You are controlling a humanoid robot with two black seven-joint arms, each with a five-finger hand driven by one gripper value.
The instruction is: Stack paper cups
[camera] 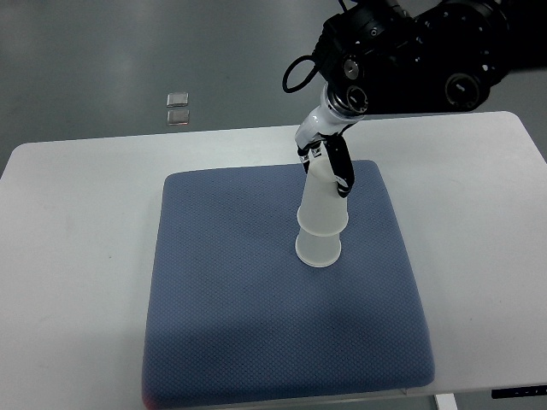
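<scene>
Two white paper cups stand upside down on the blue mat [239, 325]. The upper cup [324, 201] sits over the lower cup [318, 248], whose rim rests on the mat right of its middle. My right hand [329, 162] reaches in from the upper right, and its black and white fingers [342, 169] are closed around the top of the upper cup. The left arm does not show.
The blue mat lies on a white table [77, 222]. Two small shiny squares [178, 108] lie on the grey floor beyond the table's far edge. The black arm body [419, 51] hangs over the far right of the table.
</scene>
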